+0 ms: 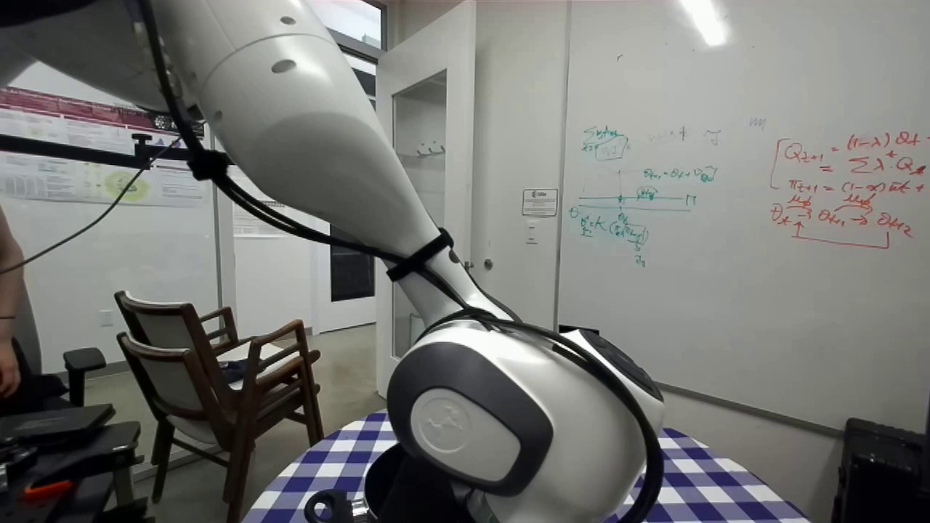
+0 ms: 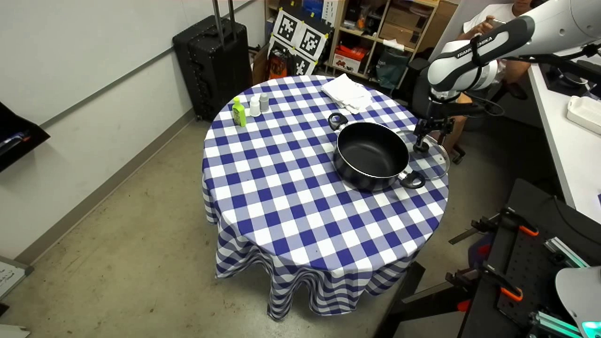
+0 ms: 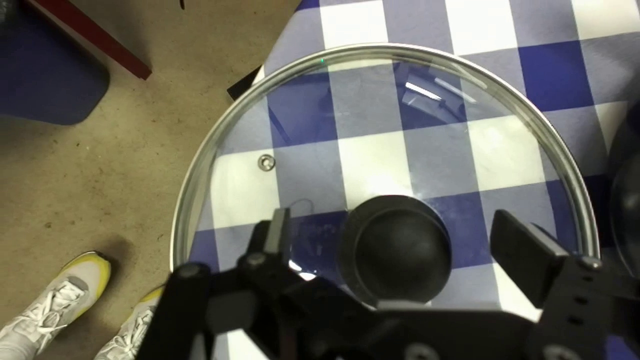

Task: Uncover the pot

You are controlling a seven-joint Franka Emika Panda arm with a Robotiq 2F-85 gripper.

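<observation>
The wide black pot (image 2: 371, 152) stands uncovered on the checked tablecloth in an exterior view, its dark inside showing. Part of it also shows in an exterior view (image 1: 379, 476) and at the right edge of the wrist view (image 3: 627, 200). The round glass lid (image 3: 375, 150) lies on the table beside the pot, partly past the table edge; it also shows in an exterior view (image 2: 434, 162). My gripper (image 3: 390, 220) is open, with its fingers on either side of the lid's black knob (image 3: 400, 255), apart from it. The gripper also shows in an exterior view (image 2: 429, 136).
A green bottle (image 2: 239, 112) and two small shakers (image 2: 255, 106) stand at the far side of the table. A folded white cloth (image 2: 346, 93) lies near the back edge. A person's shoes (image 3: 70, 290) are on the floor by the table.
</observation>
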